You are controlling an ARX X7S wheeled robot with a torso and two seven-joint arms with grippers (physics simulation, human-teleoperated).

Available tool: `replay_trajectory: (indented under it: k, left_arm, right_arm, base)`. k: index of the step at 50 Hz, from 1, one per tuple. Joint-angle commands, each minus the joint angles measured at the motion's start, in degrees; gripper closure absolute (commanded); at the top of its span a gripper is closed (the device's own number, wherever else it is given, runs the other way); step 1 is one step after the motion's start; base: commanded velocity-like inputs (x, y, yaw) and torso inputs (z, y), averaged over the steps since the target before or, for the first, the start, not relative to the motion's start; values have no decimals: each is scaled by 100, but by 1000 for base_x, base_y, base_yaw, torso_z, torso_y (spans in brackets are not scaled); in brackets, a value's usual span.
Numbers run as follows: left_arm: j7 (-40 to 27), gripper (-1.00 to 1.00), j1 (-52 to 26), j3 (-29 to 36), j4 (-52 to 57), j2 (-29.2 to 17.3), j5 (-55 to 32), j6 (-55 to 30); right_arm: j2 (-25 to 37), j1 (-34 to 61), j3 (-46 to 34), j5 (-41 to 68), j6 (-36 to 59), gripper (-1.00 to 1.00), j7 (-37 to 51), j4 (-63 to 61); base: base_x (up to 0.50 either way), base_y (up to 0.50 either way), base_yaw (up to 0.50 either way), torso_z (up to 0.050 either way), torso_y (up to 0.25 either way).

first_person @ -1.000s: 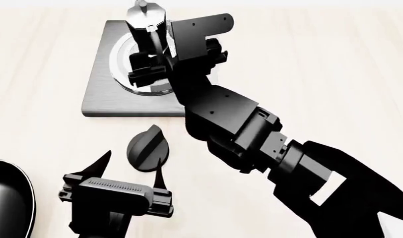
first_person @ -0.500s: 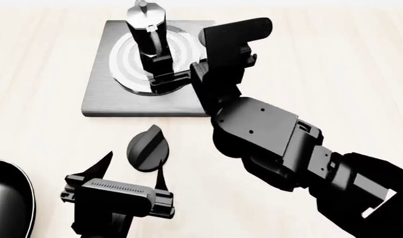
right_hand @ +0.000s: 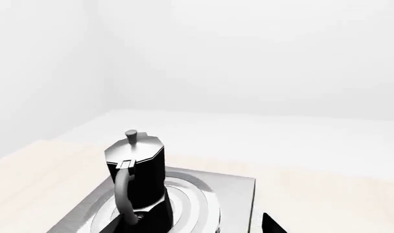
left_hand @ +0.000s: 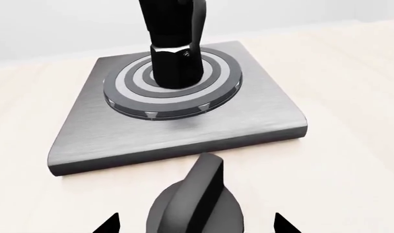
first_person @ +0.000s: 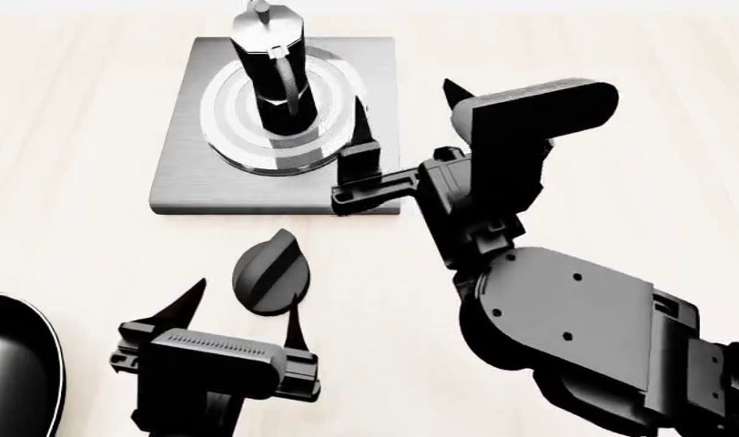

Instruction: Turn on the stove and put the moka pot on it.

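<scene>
Stove (first_person: pixel 181 177): upper left of head view, 1 ringed burner.
Right gripper (first_person: pixel 400 137): spread, empty, beside stove's right edge.
Left gripper (first_person: pixel 242 314): spread, straddling knob (first_person: pixel 270 271), not pinching.
Moka pot (first_person: pixel 270 64): upright on burner.
Risk: burner possibly unlit; fingers slipping off knob.

Matte black blocky arms, small screw holes, pointed-fingered left gripper (first_person: pixel 238 309).

One moka pot (first_person: pixel 270 68), one stove (first_person: pixel 187 173), one knob (first_person: pixel 270 271), one frying pan (first_person: pixel 12 360), two grippers
</scene>
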Motion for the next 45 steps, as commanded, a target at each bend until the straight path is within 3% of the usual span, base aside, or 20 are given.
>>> replay_trajectory:
  k: [1, 16, 33, 45]
  left_arm:
    - [148, -100, 10, -133, -4, 92, 42, -15]
    - [65, -100, 31, -86, 83, 60, 90, -60]
    - [-7, -100, 37, -131, 133, 33, 109, -12]
    - [-1, -100, 58, -431, 62, 88, 233, 784]
  right_arm:
    - [734, -643, 167, -413, -305, -100, 469, -1082]
    - [1536, -1810, -16, -1281, -977, -100, 919, -1711]
    - [1873, -2505, -135, -2285, -1071, -100, 1754, -2103]
    - [1979, -2609, -66, -2617, -845, -100, 2217, -2074]
  base:
    - [0, 0, 0, 0, 0]
    - [0, 0, 0, 0, 0]
    - [0, 0, 0, 0, 0]
    - [0, 0, 0, 0, 0]
